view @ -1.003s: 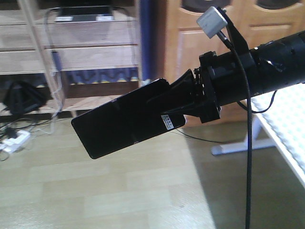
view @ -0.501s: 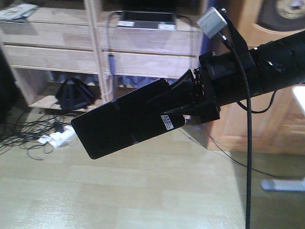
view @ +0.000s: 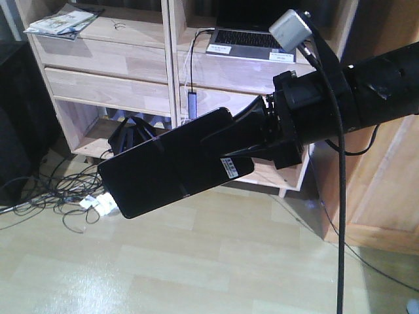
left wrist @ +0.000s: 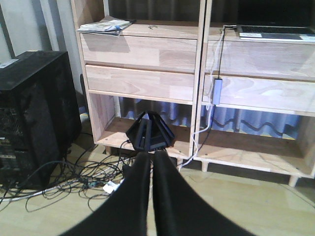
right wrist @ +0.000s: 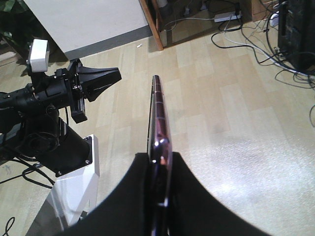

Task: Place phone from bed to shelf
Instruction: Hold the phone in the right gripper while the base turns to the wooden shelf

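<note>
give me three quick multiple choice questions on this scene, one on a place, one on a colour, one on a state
1. Where is the laptop? A on a stool; B on a board of the shelf; C on a chair.
2. What colour is the phone's face? A white; B red; C black.
3. How is the right hand? A shut on the phone; B open and empty; C shut on a cup.
Answers: B, it lies on a pale plank; C, its glossy face is black; A, its fingers clamp the phone's end.
</note>
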You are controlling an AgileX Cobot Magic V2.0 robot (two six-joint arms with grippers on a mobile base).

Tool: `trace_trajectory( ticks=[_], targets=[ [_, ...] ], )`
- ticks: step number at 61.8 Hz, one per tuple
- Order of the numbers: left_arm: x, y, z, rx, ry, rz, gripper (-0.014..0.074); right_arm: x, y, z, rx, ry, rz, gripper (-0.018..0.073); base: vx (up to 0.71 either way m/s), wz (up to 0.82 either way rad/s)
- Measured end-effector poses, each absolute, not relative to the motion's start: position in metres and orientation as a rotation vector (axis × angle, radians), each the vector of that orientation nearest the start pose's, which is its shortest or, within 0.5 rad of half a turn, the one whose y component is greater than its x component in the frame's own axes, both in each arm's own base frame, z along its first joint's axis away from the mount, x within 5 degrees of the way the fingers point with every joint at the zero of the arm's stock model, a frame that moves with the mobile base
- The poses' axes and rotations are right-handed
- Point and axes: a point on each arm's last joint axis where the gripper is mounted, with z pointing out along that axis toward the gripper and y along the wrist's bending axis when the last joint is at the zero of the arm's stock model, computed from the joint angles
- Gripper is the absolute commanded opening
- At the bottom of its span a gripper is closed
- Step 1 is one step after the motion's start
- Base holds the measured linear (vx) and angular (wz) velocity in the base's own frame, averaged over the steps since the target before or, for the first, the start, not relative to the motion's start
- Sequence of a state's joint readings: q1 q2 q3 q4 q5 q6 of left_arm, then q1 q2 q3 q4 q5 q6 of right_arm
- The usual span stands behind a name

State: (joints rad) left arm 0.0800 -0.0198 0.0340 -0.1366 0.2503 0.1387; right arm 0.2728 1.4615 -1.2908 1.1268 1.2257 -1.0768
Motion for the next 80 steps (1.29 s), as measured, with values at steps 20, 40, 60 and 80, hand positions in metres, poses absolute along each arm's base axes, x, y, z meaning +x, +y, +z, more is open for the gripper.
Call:
trace_trajectory(
  ticks=[20,40,60,80],
  targets=[
    [0.055,0.0013,0.1803,-0.04,1.745,0.034,0.0001,0.2554,0.1518,0.3697,-1.151,1.92,1.157,-0.0004,0.34,-0.05],
    [0.055,0.0013,0.1803,-0.04,1.745,0.034,0.0001,0.2554,0.1518,0.3697,-1.151,1.92,1.157,-0.0004,0.35,-0.18],
    [0.055,0.0013,0.1803,-0.04,1.745,0.034,0.0001,0.2554,0.1518,0.3697,-1.151,1.92,1.157,-0.0004,0.33,-0.16],
    [0.055,0.0013,0.1803,-0.04,1.745,0.034,0.0001,0.2554,0.1518,0.3697,-1.151,1.92,1.157,-0.0004,0.32,-0.07]
  ],
)
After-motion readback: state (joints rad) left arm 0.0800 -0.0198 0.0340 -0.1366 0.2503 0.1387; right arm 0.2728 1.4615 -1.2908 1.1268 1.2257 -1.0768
